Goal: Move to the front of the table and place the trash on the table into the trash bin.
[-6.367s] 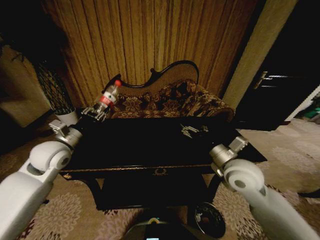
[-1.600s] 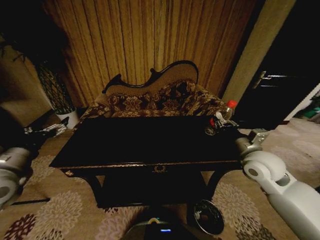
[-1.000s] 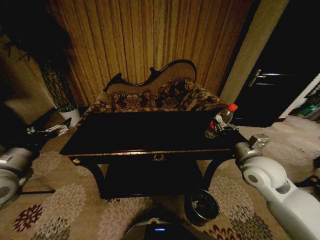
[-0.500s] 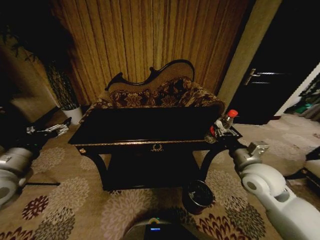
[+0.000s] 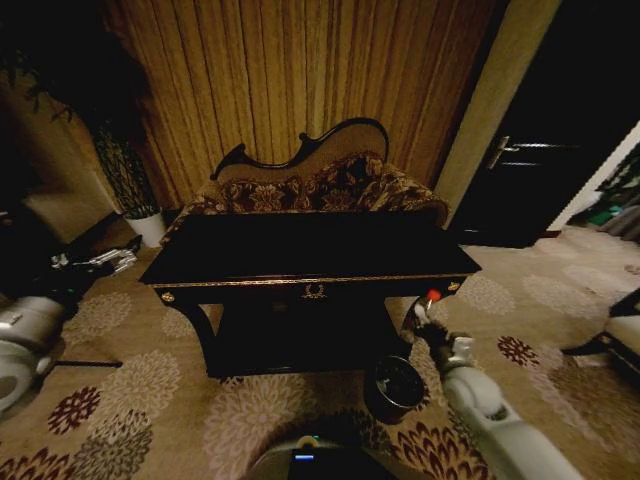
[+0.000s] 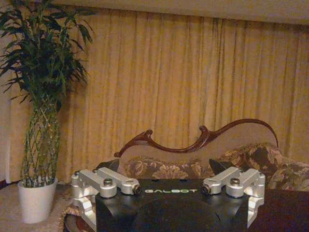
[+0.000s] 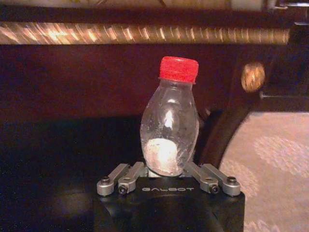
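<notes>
The black table (image 5: 300, 250) with gold trim stands straight ahead, and its top looks bare. Below its right front corner my right gripper (image 5: 424, 318) is shut on a clear plastic bottle (image 5: 428, 304) with a red cap. It hangs just above and to the right of the small round trash bin (image 5: 392, 400) on the carpet. In the right wrist view, the bottle (image 7: 169, 130) stands upright between the fingers of the right gripper (image 7: 166, 171), in front of the table's gold-edged apron (image 7: 96, 72). My left gripper (image 5: 95, 262) is out to the left, open (image 6: 169, 187) and holding nothing.
A floral sofa (image 5: 320, 185) with a curved dark frame stands behind the table against tan curtains. A plant in a white pot (image 5: 148, 225) is at the back left. A dark door (image 5: 530, 170) is at the right. Patterned carpet surrounds the table.
My right arm has dropped with the bottle from the table's right corner to below the tabletop, near the bin. The view has shifted a little; the left arm has moved too.
</notes>
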